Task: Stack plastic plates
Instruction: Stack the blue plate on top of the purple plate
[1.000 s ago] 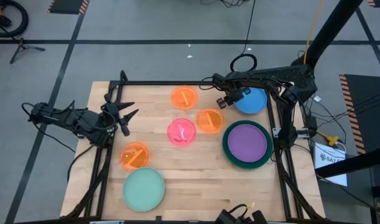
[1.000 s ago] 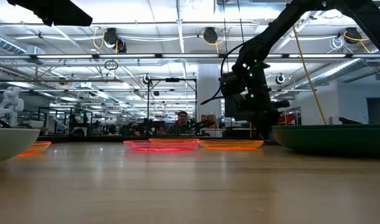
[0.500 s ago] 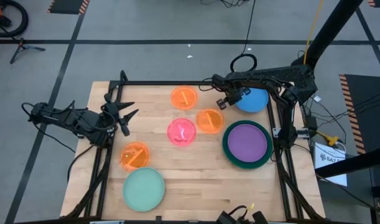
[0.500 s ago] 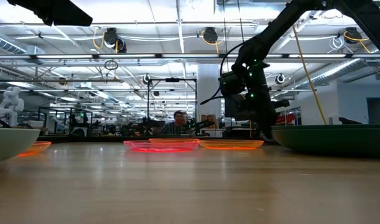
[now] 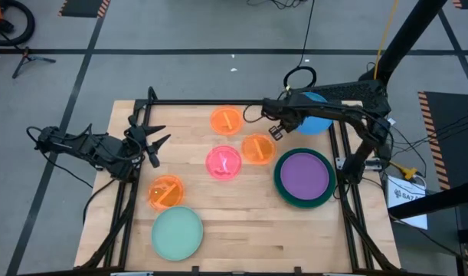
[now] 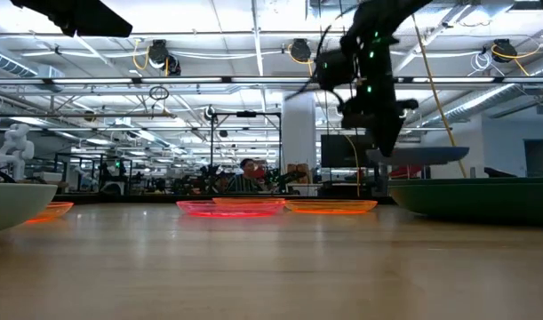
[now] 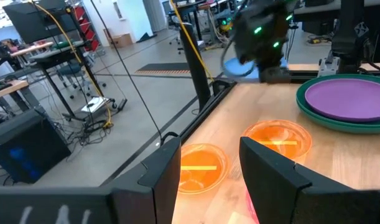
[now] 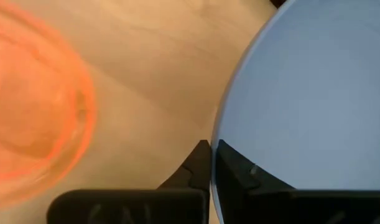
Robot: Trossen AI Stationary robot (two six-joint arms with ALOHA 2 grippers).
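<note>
The blue plate [image 5: 316, 121] is held off the bench [image 5: 218, 222] at about one o'clock on the high view, pinched by its rim in the right gripper [image 5: 277, 127]. The right wrist view shows why the hold works: the jaws are closed on the plate's thin edge [image 8: 216, 163], one finger inside the rim and one outside, so the disc hangs out flat beyond them. In the low view the blue plate [image 6: 419, 156] floats level above the rim of the dark green plate [image 6: 471, 197], clear of it, which suits carrying it over without scraping.

The purple plate [image 5: 303, 175] already sits inside the dark green plate [image 5: 283, 189] at three o'clock, a nest of larger under smaller; the blue one looks like the next layer, though that is my reading of the task. The smaller pieces lie apart: one orange plate [image 5: 227, 120] at twelve o'clock, a second orange plate [image 5: 257, 149] near the centre just beside the pink plate [image 5: 224, 162], and a third orange plate [image 5: 166, 192] at eight o'clock, near the mint plate [image 5: 177, 234] at seven. They probably go on last, being smallest.

The left gripper [image 5: 155, 143] waits at nine o'clock over the bench edge, jaws spread with nothing between them; the left wrist view confirms the gap.
</note>
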